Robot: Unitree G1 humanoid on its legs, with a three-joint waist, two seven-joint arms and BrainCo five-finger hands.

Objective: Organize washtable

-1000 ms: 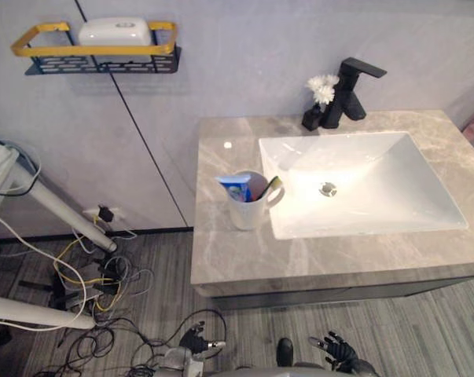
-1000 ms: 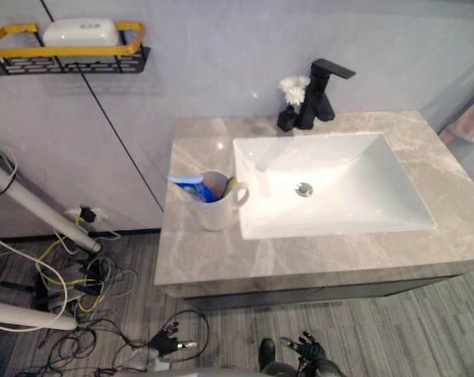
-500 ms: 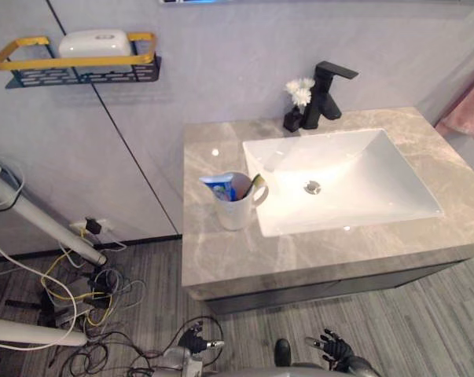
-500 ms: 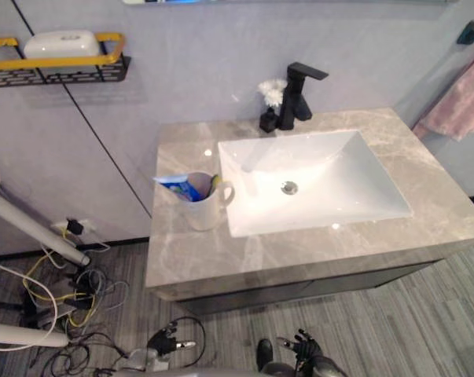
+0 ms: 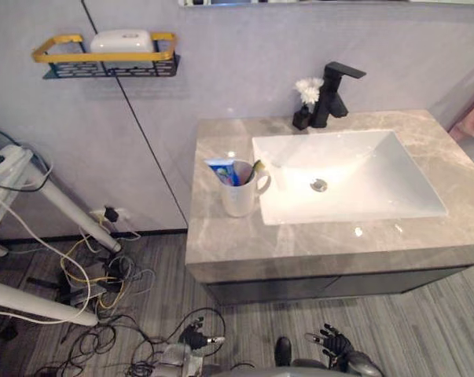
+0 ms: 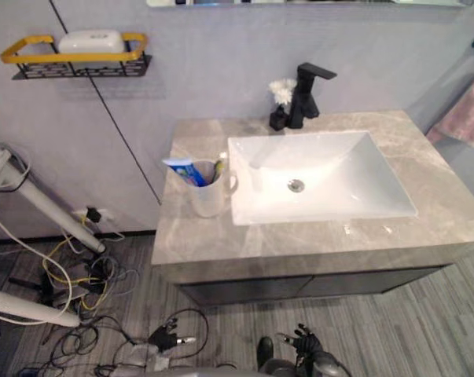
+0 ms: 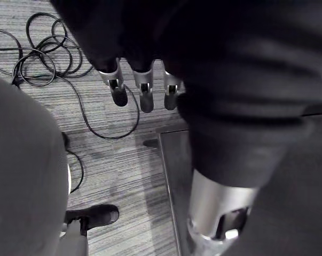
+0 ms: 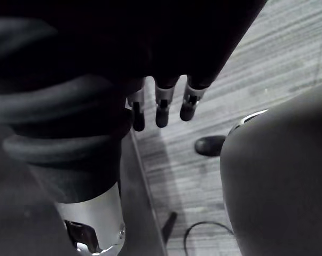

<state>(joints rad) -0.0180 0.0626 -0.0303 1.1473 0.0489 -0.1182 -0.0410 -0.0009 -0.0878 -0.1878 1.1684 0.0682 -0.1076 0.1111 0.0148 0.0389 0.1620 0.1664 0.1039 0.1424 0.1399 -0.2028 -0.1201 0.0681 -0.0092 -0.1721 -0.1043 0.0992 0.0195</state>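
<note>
A grey marble washtable (image 5: 299, 245) holds a white basin (image 5: 378, 188) with a black tap (image 5: 336, 93) at its back edge. Beside the tap stands a small black vase with white flowers (image 5: 304, 102). Left of the basin is a white mug (image 5: 241, 196) containing a blue toothpaste tube (image 5: 221, 169) and a green toothbrush (image 5: 256, 166). My left hand (image 5: 196, 339) and right hand (image 5: 334, 344) hang low over the floor in front of the washtable. In both wrist views the fingers (image 7: 144, 96) (image 8: 161, 109) are straight and hold nothing.
A yellow and black wall shelf (image 5: 103, 61) carrying a white soap box (image 5: 123, 39) hangs left of the washtable. White stand legs (image 5: 56, 208) and tangled cables (image 5: 87, 283) lie on the floor at the left. A pink towel (image 6: 464, 114) hangs at the right.
The whole picture has shifted, so the camera moved. Nothing on the washtable moved, and both hands stay low by the floor.
</note>
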